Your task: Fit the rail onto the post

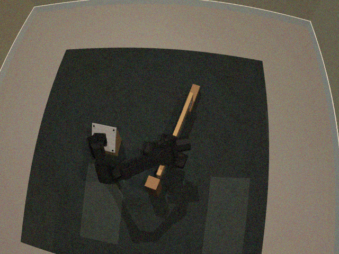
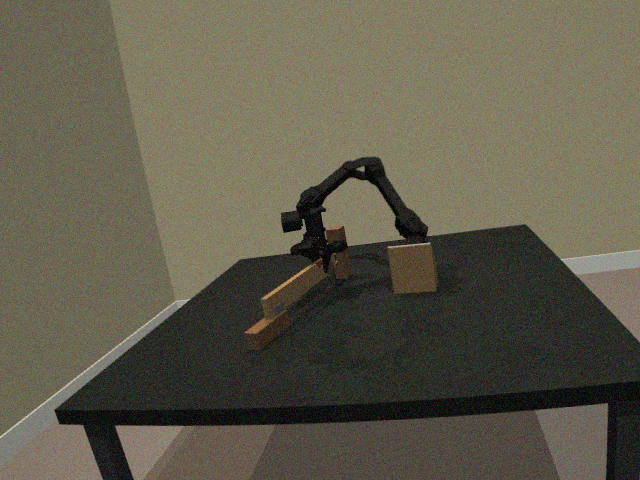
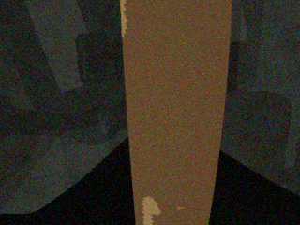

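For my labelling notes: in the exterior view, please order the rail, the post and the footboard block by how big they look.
1. rail, the longest.
2. footboard block.
3. post, partly hidden behind the gripper; it is farther from the camera, so places 2 and 3 are unsure.

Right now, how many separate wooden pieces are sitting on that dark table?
4: a long wooden rail held by the end effector, a low wooden block under its far end, a short wooden post behind the end effector, and a wooden-sided box at the arm's base. The pegs are hidden.

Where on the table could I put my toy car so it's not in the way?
The wide dark stretch of table in front of the arm's wooden base block shows nothing. It is crowded where the gripper clamps the rail beside the post and footboard block.
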Available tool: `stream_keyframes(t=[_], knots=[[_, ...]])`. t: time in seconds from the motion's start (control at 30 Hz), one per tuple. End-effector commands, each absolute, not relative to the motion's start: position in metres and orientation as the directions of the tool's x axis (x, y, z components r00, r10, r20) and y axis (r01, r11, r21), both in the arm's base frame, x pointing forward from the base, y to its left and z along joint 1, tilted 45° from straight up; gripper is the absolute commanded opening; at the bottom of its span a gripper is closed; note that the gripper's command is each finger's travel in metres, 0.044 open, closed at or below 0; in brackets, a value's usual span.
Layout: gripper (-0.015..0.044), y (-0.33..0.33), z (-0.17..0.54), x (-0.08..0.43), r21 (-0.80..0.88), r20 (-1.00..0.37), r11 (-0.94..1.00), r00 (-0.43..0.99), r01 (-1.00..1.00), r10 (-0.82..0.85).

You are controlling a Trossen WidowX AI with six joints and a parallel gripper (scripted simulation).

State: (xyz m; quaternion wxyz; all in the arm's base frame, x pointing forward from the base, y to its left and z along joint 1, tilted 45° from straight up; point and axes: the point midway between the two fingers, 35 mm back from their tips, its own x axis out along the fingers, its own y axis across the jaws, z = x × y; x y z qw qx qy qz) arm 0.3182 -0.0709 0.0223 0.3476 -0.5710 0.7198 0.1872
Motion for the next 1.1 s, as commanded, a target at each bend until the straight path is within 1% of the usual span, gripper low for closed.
stream_keyframes(t=[0.0, 1.07], knots=[[0.0000, -0.0715, 0.0260, 0.3179, -0.129, -0.713, 0.273, -0.102, -0.953, -0.693], [0.0000, -0.0793, 0.0315, 0.3148, -0.129, -0.713, 0.273, -0.102, -0.953, -0.694]])
